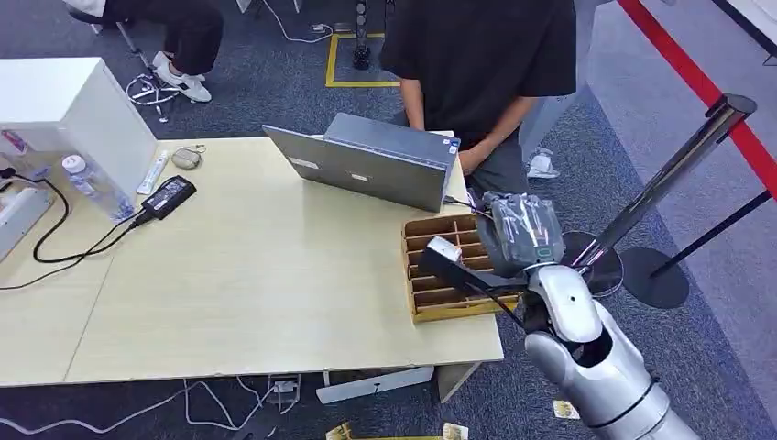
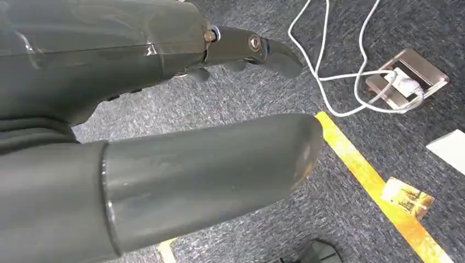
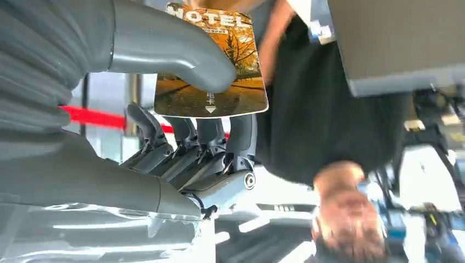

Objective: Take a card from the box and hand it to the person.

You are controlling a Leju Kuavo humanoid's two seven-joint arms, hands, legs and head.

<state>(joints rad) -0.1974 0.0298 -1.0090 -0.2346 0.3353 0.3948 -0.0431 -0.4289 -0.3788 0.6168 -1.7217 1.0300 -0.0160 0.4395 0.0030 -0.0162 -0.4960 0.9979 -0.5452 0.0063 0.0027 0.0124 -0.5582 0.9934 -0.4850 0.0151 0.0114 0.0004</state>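
Head view: the right hand [image 1: 519,231] is raised over the far end of the box [image 1: 438,298], which is sitting at the table's [image 1: 257,275] right edge, and is facing the person [image 1: 486,64] sitting behind the laptop [image 1: 366,160]. The step in hand appears to be the handover. To do it well, the arm should be extending the card toward the person with its free edge leading, and the pinch should be holding until the person has it.

Left wrist view: the left hand [image 2: 164,131] is hanging over the carpet, fingers apart, holding nothing.

Right wrist view: the thumb is pressing the card [image 3: 211,60] against the fingers [image 3: 211,139]; the card is orange and printed "HOTEL". The hand is pinching it, with the person's dark shirt just beyond.
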